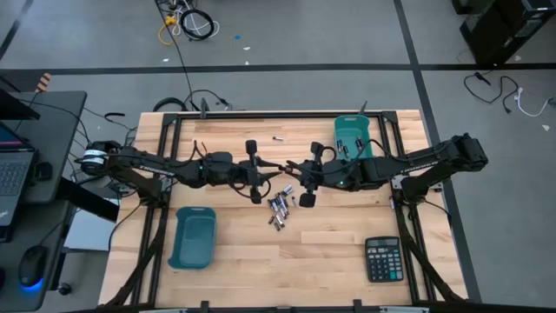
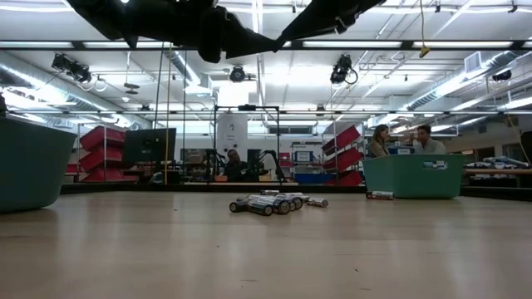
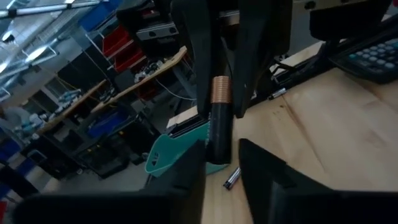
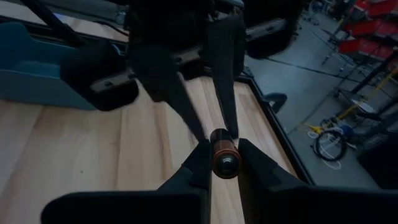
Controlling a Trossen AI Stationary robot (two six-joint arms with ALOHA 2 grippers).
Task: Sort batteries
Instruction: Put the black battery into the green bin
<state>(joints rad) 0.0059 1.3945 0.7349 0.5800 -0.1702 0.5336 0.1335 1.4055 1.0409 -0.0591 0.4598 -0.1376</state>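
A black battery with a copper band [image 3: 217, 118] hangs high over the table's middle between my two grippers, which meet tip to tip. My right gripper [image 4: 225, 163] is shut on its copper end. My left gripper [image 3: 222, 163] is open, a finger on either side of the battery's black end, with a gap showing beside one finger. Below, a pile of silver and black batteries [image 1: 280, 209] lies on the wood, also in the low view [image 2: 270, 203]. One lone battery [image 1: 278, 138] lies farther back. My right gripper pinches the battery's copper-banded end [image 3: 220, 93] between its two fingers [image 4: 255, 165]. The fingers come from the table's right, slanting a little down, and lie along the battery. The battery is lifted clear, its black end pointing toward the left arm.
One teal bin [image 1: 193, 236] stands at the near left; another [image 1: 354, 137] at the far right holds some batteries. A battery [image 2: 380, 195] lies beside that bin. A black calculator [image 1: 383, 259] sits at the near right. People sit in the room beyond the table.
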